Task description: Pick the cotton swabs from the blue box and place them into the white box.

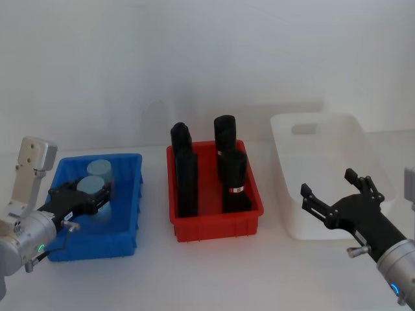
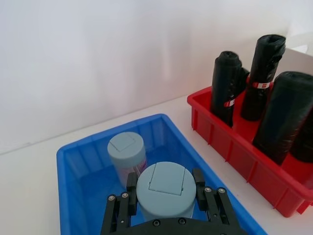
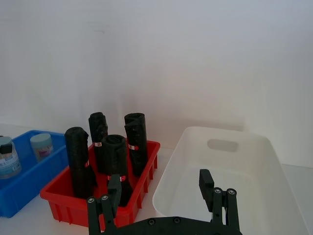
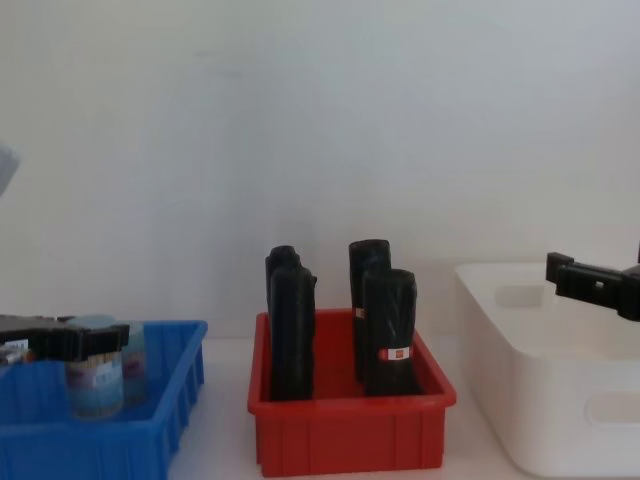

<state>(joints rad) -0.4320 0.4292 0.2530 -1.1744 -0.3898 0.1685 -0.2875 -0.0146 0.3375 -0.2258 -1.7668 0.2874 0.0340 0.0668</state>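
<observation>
The left gripper [image 1: 87,194] reaches down into the blue box [image 1: 97,246], and its two black fingers [image 2: 132,188] press against opposite sides of a cotton swab tub [image 2: 164,185], clenched on it just below the pale blue lid. From the chest view the tub's clear body, with its label band and swab sticks, hangs under the fingers and inside the box walls; I cannot tell whether its base touches the box floor. A second cotton swab tub [image 2: 126,149] stands upright just beyond the gripper's fingertips, close to the held one and still within the blue box.

The right gripper [image 1: 331,188] hovers with its fingers spread wide and nothing between them. Just ahead of and beneath its fingertips lies the white box [image 3: 254,147], whose oval handle cut-out faces the gripper from the far wall.

Between the two grippers sits the red bin [image 1: 217,227] on the white table [image 1: 214,272], holding four black rolls [image 1: 188,181] that stand upright, some with small red-and-white bands.
</observation>
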